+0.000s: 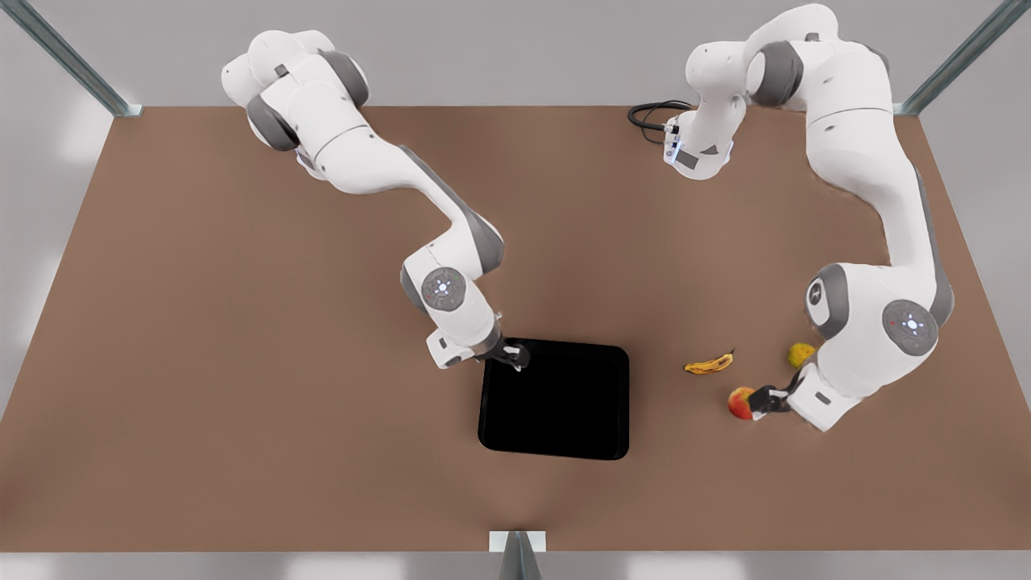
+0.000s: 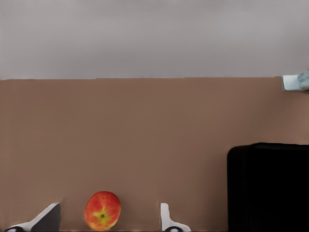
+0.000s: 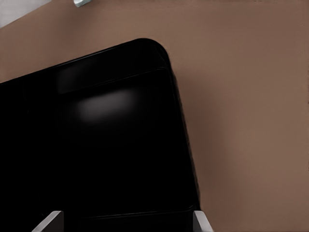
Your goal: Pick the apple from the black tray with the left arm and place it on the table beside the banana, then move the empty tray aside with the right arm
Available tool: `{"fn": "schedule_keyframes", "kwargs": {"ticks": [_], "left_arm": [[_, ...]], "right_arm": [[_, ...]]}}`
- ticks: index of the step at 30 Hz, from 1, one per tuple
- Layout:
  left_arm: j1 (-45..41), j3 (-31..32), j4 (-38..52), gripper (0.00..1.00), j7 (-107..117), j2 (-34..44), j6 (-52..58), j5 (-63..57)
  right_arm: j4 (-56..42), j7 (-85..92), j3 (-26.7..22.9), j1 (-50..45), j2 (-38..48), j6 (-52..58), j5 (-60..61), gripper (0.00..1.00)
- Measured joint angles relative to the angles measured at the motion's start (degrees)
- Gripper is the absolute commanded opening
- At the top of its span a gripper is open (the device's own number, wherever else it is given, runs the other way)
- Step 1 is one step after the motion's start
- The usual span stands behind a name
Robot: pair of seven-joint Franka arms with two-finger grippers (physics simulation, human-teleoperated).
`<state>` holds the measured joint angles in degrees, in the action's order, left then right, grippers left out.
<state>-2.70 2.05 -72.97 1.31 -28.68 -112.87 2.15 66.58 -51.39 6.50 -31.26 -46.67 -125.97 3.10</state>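
The red apple [image 1: 739, 403] [image 2: 102, 210] rests on the brown table [image 1: 242, 362], just nearer than the banana [image 1: 709, 365]. My left gripper [image 1: 761, 400] [image 2: 110, 217] is open, one finger on each side of the apple without touching it. The black tray [image 1: 564, 403] [image 2: 270, 188] [image 3: 96, 145] lies empty near the table's middle. My right gripper [image 1: 515, 354] [image 3: 128, 215] is open at the tray's far corner on the front view's left, low over the rim.
A yellow-green round fruit [image 1: 801, 353] lies behind the left arm's wrist, close to the banana. A black cable loop [image 1: 648, 117] sits at the table's far edge. Bare tabletop spreads on the front view's left of the tray.
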Motion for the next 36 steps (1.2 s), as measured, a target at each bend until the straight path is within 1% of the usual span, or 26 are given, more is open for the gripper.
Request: {"fn": "schedule_keyframes", "kwargs": {"ticks": [1, 2, 4, 9, 17, 21, 22, 23, 27, 29, 30, 33, 36], "left_arm": [[-0.68, 0.25, -5.53, 1.0, -0.02, 5.65, 1.69, -0.29], [-1.08, 0.38, -9.34, 1.0, -0.05, 8.68, 2.81, -0.57], [-1.29, 0.45, -11.48, 1.0, -0.1, 10.31, 4.55, -1.26], [-0.06, -1.26, -10.38, 1.0, 0.13, 10.87, 7.26, -1.85], [0.06, -1.44, -10.38, 1.0, 1.07, 10.71, 8.78, -1.98], [0.06, -1.44, -10.38, 1.0, 1.4, 10.68, 9.04, -2.01], [0.06, -1.44, -10.38, 1.0, 1.48, 10.68, 9.08, -2.03], [0.06, -1.44, -10.37, 1.0, 1.54, 10.68, 9.12, -2.05], [0.06, -1.44, -10.32, 1.0, 1.78, 10.61, 9.21, -2.08], [0.04, -1.44, -10.3, 1.0, 1.89, 10.57, 9.24, -2.09], [0.0, -1.44, -10.3, 1.0, 1.94, 10.54, 9.25, -2.1], [-0.08, -1.44, -10.29, 1.0, 2.07, 10.51, 9.27, -2.1], [-0.12, -1.44, -10.3, 1.0, 2.19, 10.51, 9.28, -2.15]], "right_arm": [[0.24, -0.65, -0.05, 0.31, -0.36, -0.77, -0.23, 0.99], [0.37, -1.21, -0.07, 0.45, -0.96, -1.44, -0.44, 0.99], [0.46, -2.13, -0.09, 0.52, -2.33, -2.52, -0.78, 0.98], [0.5, -2.3, -0.34, 0.61, -4.07, -4.03, -1.01, 0.98], [0.51, 3.22, -2.97, 1.52, -6.17, -4.47, -0.92, 0.97], [0.51, 6.11, -2.85, 1.24, -7.46, -4.51, -1.07, 0.98], [0.51, 6.88, -2.83, 1.08, -7.68, -4.53, -1.1, 1.0], [0.51, 7.64, -2.78, 0.85, -7.99, -4.56, -1.13, 1.0], [0.51, 10.61, -2.69, 0.51, -8.92, -4.71, -0.97, 0.95], [0.51, 11.81, -2.71, 0.59, -9.28, -4.79, -0.74, 0.79], [0.51, 12.33, -2.72, 0.62, -9.35, -4.83, -0.61, 0.63], [0.44, 13.58, -2.75, 0.72, -9.36, -4.82, -0.37, 0.47], [0.36, 14.49, -2.73, 0.76, -9.24, -4.64, -0.31, 0.38]]}}
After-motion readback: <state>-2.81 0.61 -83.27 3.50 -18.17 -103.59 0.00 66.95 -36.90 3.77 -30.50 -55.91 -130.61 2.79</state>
